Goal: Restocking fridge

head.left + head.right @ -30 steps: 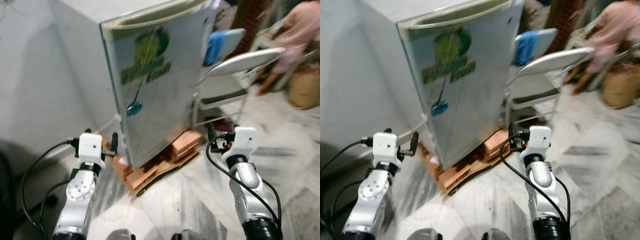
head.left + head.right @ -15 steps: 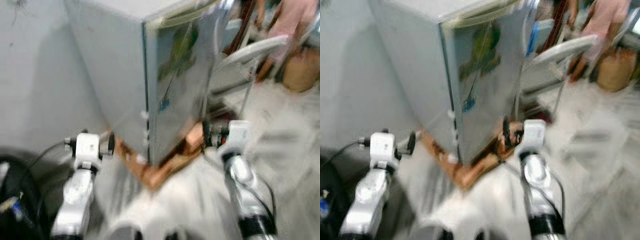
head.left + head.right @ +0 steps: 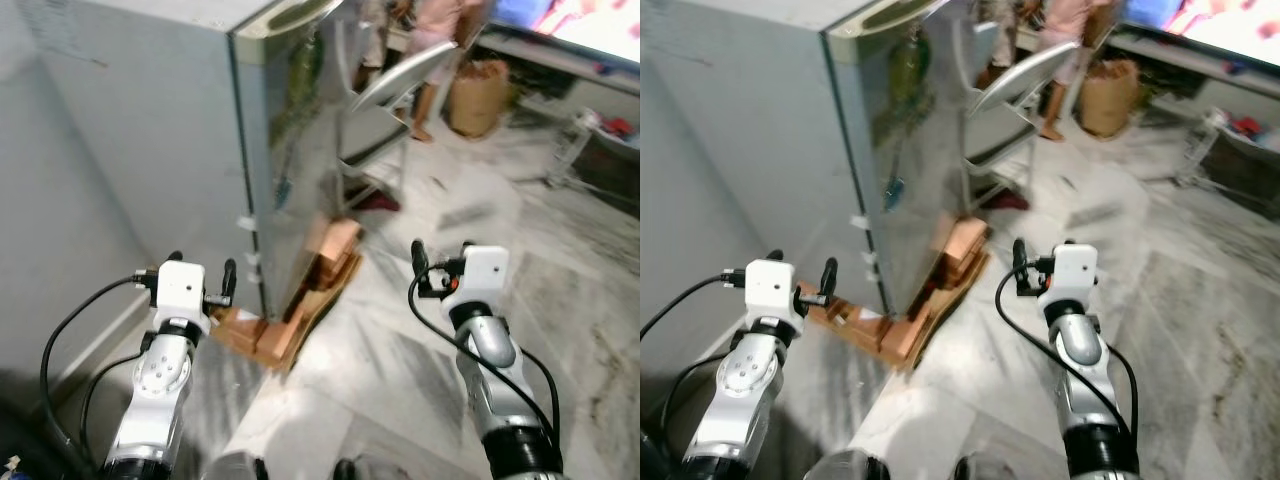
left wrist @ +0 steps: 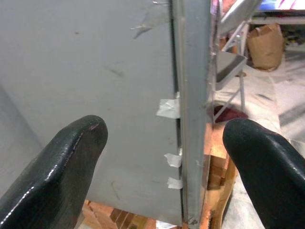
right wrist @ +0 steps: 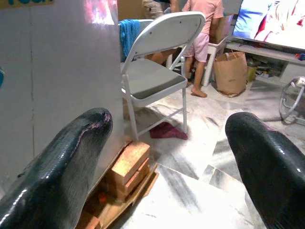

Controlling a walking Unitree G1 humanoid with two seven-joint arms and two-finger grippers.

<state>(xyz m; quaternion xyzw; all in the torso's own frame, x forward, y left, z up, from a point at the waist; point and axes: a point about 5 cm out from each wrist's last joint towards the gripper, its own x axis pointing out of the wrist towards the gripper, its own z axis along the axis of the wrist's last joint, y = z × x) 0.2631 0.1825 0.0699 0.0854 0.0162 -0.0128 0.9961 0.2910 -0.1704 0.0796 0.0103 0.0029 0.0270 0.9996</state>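
1. Compared with a second ago, the whole view has swung: the fridge door face with its green sticker was then square to the camera, and now it is seen edge-on along the door seam, so the camera has turned and the fridge need not have moved.
2. Nearest, both arms are raised in front of the body. The left gripper has its fingers spread wide and holds nothing; the right gripper is likewise spread and empty.
3. Just ahead of the left gripper stands the fridge, a grey box with its door shut, raised on bricks and cardboard. Bits of tape cross the seam between side wall and door.
4. No stock to load is in sight, so whether the filling lies ahead or is over cannot be told. Any approach should square up to the door face and mind the bricks underfoot.
5. Beyond the fridge stands a folding chair with a blue cloth behind it, then a person and a paper bag on the marble floor.
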